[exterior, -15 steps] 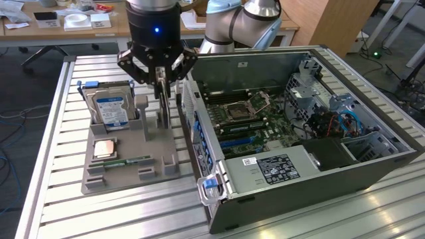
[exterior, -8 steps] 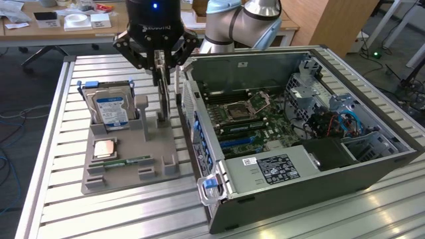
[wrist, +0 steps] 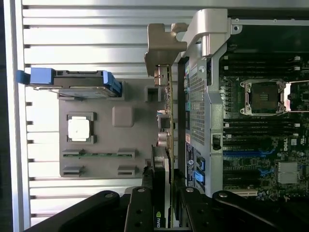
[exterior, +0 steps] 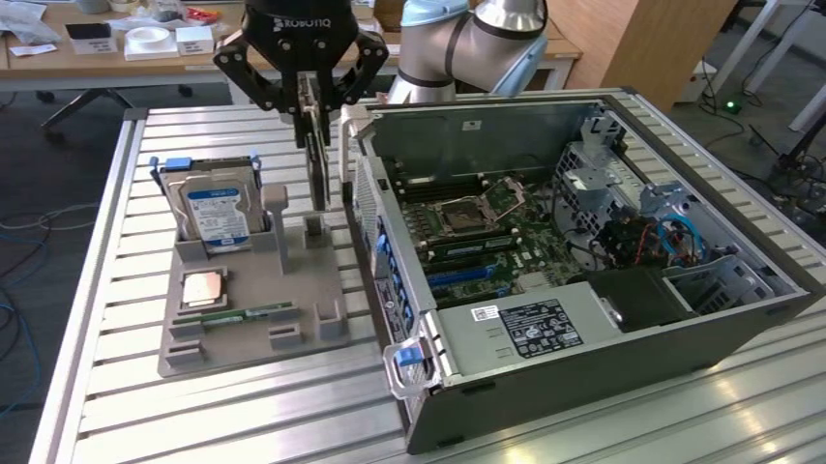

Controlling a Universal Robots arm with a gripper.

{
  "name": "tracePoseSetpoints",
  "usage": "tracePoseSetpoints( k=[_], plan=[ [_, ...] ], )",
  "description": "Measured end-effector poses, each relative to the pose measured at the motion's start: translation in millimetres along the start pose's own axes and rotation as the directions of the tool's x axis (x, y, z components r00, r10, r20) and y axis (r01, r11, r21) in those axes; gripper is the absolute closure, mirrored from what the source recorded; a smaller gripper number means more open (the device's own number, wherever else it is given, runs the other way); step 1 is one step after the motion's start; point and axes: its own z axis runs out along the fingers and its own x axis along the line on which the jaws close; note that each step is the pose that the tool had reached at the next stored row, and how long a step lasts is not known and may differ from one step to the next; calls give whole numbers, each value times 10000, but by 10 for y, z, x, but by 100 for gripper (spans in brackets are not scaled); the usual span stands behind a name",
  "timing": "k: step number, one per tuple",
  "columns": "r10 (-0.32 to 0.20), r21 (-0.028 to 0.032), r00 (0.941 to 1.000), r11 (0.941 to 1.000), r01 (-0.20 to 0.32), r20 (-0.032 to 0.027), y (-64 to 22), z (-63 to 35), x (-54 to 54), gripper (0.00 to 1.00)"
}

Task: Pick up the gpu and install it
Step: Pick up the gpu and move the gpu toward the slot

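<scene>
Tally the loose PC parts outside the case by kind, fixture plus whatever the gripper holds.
hard drive: 1
CPU: 1
memory stick: 1
gpu, clamped in the gripper: 1
Total: 4

Exterior view: camera is set high and off the slatted table (exterior: 232,416), aimed obliquely down at mid range. The grey parts holder (exterior: 246,338) is framed lower left, the open computer case (exterior: 581,358) at right.

Wrist view: camera is aimed straight down past the gripper (wrist: 161,193), nearer in.

Shared by both: holder, hard drive (exterior: 217,215), gpu (exterior: 313,145) seen edge-on, motherboard (exterior: 478,222).
</scene>
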Motion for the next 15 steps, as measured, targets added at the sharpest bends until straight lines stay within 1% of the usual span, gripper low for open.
tracePoseSetpoints(
  k=[6, 9, 15],
  plan=[
    [0, 2, 10000, 10000, 0, -1, 0, -2, -1, 73],
    [0, 2, 10000, 10000, 0, -3, 2, -43, -2, 73],
    [0, 1, 10000, 10000, 0, -2, 2, -46, -1, 73]
  ],
)
